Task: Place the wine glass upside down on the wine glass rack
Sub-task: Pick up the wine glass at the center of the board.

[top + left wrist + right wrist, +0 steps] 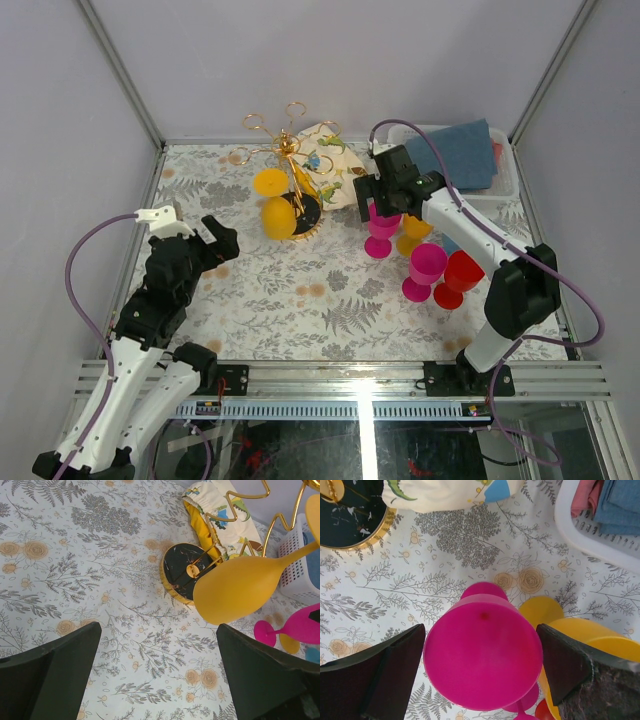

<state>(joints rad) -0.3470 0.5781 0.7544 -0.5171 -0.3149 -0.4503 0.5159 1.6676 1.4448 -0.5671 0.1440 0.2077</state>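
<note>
A pink wine glass (482,652) stands upright on the table, seen from above. My right gripper (481,667) is open, one finger on either side of its bowl with a thin gap each side. In the top view the right gripper (385,211) hovers over this pink glass (381,236). The gold wire wine glass rack (284,149) stands at the back on its round black base (181,572). A yellow glass (235,587) hangs upside down from it. My left gripper (197,240) is open over bare tablecloth, left of the rack, with nothing between its fingers (50,672).
Beside the pink glass stand a yellow glass (413,232), a second pink one (425,268) and a red one (460,275). A white basket (503,180) with blue cloth sits at the back right. A patterned cloth (328,160) lies behind the rack.
</note>
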